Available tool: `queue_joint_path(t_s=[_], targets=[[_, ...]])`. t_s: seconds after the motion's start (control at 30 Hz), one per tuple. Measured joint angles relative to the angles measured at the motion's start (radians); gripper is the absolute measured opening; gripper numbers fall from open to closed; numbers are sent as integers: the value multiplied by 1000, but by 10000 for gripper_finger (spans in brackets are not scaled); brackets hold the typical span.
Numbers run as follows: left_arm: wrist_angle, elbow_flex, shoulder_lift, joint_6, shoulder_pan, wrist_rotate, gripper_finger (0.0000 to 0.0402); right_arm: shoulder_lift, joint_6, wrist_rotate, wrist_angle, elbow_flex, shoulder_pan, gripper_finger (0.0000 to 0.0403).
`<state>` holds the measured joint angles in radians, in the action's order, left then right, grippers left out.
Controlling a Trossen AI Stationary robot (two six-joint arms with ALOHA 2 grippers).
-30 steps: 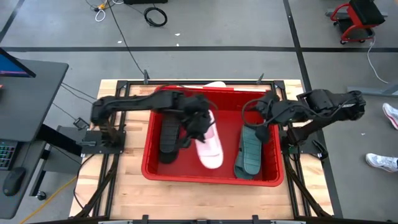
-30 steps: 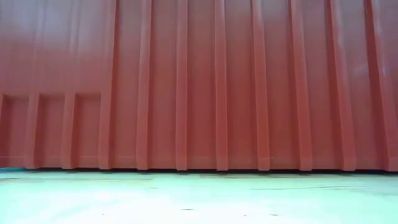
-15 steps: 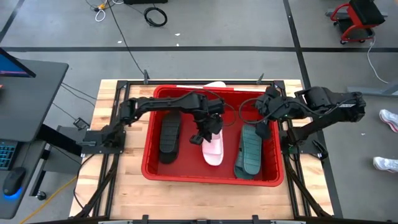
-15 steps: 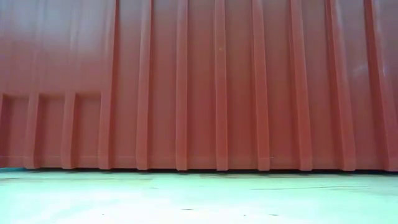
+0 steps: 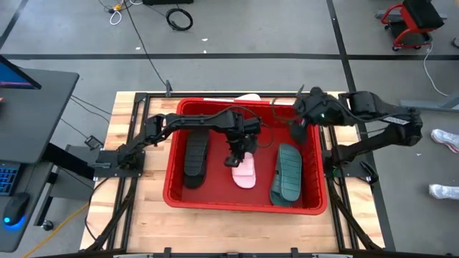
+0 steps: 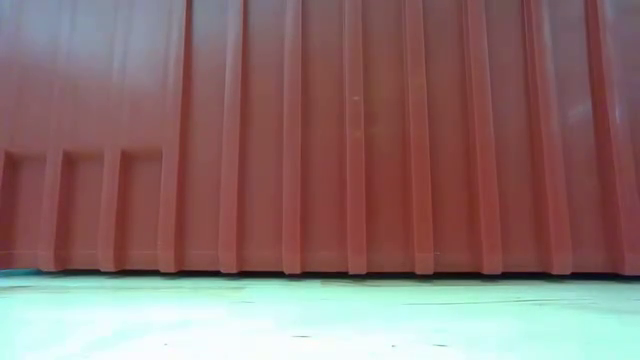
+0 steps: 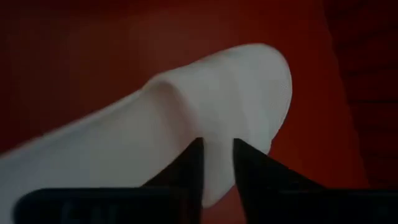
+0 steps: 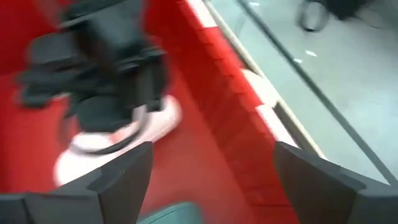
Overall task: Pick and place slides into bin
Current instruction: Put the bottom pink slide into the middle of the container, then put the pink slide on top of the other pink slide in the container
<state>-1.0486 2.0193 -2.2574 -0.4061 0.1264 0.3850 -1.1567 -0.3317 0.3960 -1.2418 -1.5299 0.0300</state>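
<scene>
The red bin [image 5: 172, 188] stands mid-table; its near wall fills the low view [image 6: 320, 140]. In it lie a black slide [image 5: 196, 158] at the left and a dark teal slide [image 5: 288, 172] at the right. My left gripper [image 5: 239, 152] is letting go of a pale pink slide [image 5: 246, 172] between them, low in the bin. My right gripper [image 5: 297, 122] is open and empty, above the bin's far right corner. It sees the left gripper and the pink slide [image 8: 158, 121]. Another white slide [image 5: 248, 97] lies behind the bin's far wall. My left gripper is parting its two fingers at the pale pink slide's far end [image 7: 217, 146], coming from above and pointing down. The slide's near end [image 5: 246, 182] is down in the bin. Which part of the slide lies between the fingers, I cannot tell.
The bin takes up most of the wooden table [image 5: 143, 215]. Bare floor of the bin [image 5: 222, 188] shows between the slides. A dark desk with a monitor [image 5: 29, 107] stands left of the table. A person's shoe [image 5: 446, 190] shows on the floor at the right.
My left gripper has gone down into the bin and a little toward the right, letting go of the pink slide, which now reaches the bin floor. My right gripper has drawn away from the teal slide toward the bin's far right corner; the teal slide stays put.
</scene>
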Motion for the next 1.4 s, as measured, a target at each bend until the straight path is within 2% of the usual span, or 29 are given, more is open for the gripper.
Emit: queue_joint_path(t_s=[0.1, 0.23, 0.37, 0.5, 0.7, 0.77, 0.9, 1.0, 1.1, 1.33, 1.4], targets=[[2, 0, 0, 25, -1, 0, 129, -4, -4, 37, 0, 0, 100, 341], [-7, 0, 20, 100, 4, 2, 186, -11, 73, 37, 1, 0, 235, 344], [-49, 70, 88, 170, 34, 2, 224, -39, 130, 16, 19, 0, 362, 343], [-66, 174, 157, 215, 98, -14, 233, -109, 125, 9, 60, 0, 482, 341], [-69, 342, 217, 223, 302, -165, 213, -239, 87, -14, 143, 0, 614, 337], [-7, 308, 245, 280, 387, -170, 207, -279, 57, -62, 150, 0, 652, 337], [-5, 251, 246, 344, 547, -172, 206, -346, -44, -182, 155, 0, 707, 337], [-10, 185, 245, 342, 625, -148, 209, -378, -86, -198, 154, 0, 716, 337], [-71, 127, 245, 341, 665, -79, 209, -405, -139, -223, 151, 0, 716, 337], [-176, -22, 244, 285, 697, -63, 193, -474, -210, -326, 122, 0, 715, 336], [-214, -52, 243, 282, 696, -28, 193, -487, -239, -364, 87, 0, 711, 336]])
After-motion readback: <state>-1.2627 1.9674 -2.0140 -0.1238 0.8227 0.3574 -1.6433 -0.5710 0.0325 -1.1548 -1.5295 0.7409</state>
